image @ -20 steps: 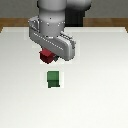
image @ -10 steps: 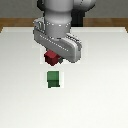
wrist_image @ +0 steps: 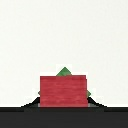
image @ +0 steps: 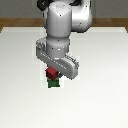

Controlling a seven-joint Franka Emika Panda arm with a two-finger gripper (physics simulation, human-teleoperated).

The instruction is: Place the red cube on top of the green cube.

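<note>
In the exterior view my gripper (image: 51, 73) is shut on the small dark red cube (image: 50, 73). It holds the cube directly over the dark green cube (image: 53, 83), and the two look touching or nearly so. Most of the green cube is hidden under the red one. In the wrist view the red cube (wrist_image: 63, 91) fills the lower middle. Only a tip of the green cube (wrist_image: 63, 72) and slivers at its sides show behind it. My fingers are partly hidden behind the hand and the cube.
The white table top (image: 100, 100) is bordered by a wooden floor strip (image: 15, 22) at the far edge. The arm's large white body (image: 62, 30) stands over the cubes and blocks the view behind them.
My gripper has carried the red cube forward in the exterior view, from behind the green cube to directly above it. The green cube has not moved.
</note>
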